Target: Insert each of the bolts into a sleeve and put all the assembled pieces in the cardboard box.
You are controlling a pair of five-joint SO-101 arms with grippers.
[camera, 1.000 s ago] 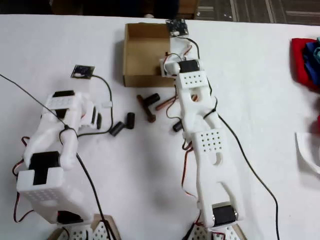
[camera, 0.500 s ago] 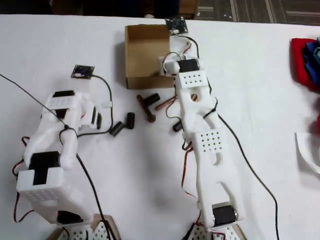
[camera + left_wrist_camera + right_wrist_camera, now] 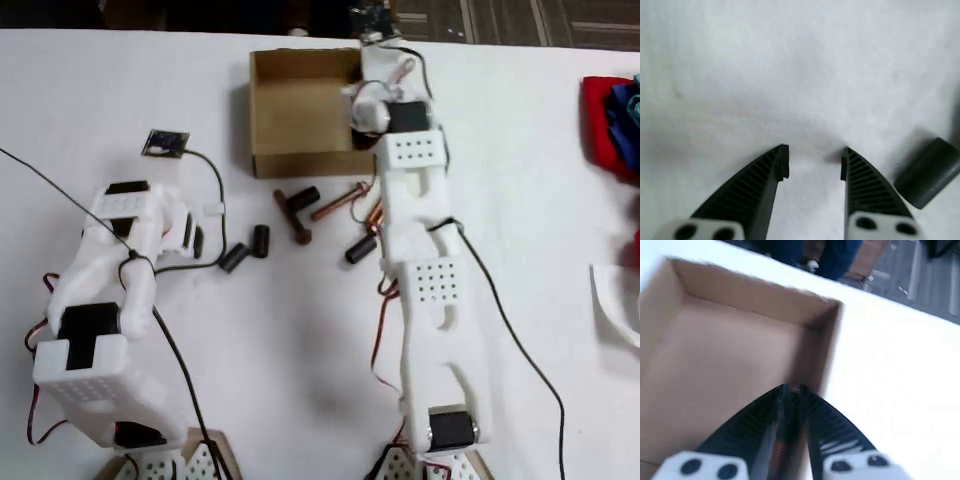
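The cardboard box [image 3: 295, 110] sits at the back of the table, its floor [image 3: 725, 370] bare. My right gripper [image 3: 363, 108] hangs at the box's right wall, just above it. In the right wrist view this gripper [image 3: 792, 389] is shut on a bolt [image 3: 777, 450] whose copper thread shows between the fingers. On the table in front of the box lie a brown bolt [image 3: 291, 217] with a black sleeve [image 3: 305, 197] against it, two copper bolts [image 3: 338, 202] [image 3: 373, 215] and another sleeve [image 3: 360, 250]. My left gripper [image 3: 196, 240] [image 3: 812, 162] is open over bare cloth, beside two black sleeves [image 3: 233, 257] [image 3: 260, 240] [image 3: 927, 172].
The small circuit board [image 3: 165, 143] with a cable left of the box is the left arm's wrist camera. Red and blue cloth [image 3: 612, 110] and a white object [image 3: 615, 300] sit at the table's right edge. The white tabletop [image 3: 300, 350] between the two arms is open space.
The right arm has swung farther back and to the right, from the box's front right corner to its right wall. That uncovered a copper bolt. The left arm stayed still.
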